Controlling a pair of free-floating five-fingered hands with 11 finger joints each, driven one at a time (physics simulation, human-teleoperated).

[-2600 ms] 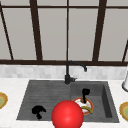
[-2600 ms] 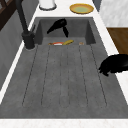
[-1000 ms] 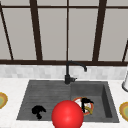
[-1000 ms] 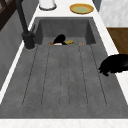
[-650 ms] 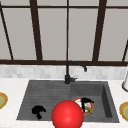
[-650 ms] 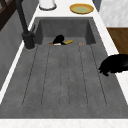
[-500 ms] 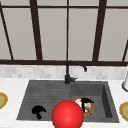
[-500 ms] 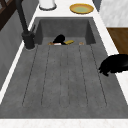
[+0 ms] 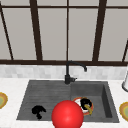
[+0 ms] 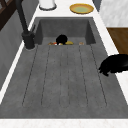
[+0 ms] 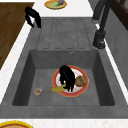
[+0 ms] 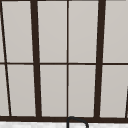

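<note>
From the right side, the basin shows plainly: the right hand (image 11: 67,77) hangs over a red-rimmed plate (image 11: 83,89) on the basin floor, its fingers pointing down and curled onto a yellow banana (image 11: 57,88) that lies across the plate's near edge. A round brown piece of food (image 11: 81,81) sits on the plate just beside the hand, and a small round thing (image 11: 38,91) lies on the basin floor, apart from the plate.

From the front, a big red ball (image 9: 67,115) stands before the sink and covers part of the plate (image 9: 78,100); the right hand (image 9: 85,103) is seen above the plate with the yellow banana (image 9: 88,109) sticking out below it.

From the left side, the basin's edge hides most of this: the top of the right hand (image 10: 61,39) and slivers of plate rim peek over it.

The left hand (image 9: 38,111) hangs over the ribbed draining board, near its front edge, fingers curled and holding nothing; the right side view has it (image 11: 33,16) with fingers drooping downward.

A dark tap (image 9: 69,72) stands behind the sink. On the counter a yellow plate (image 10: 81,8) lies beyond the basin, next to a white jar (image 10: 47,4).
</note>
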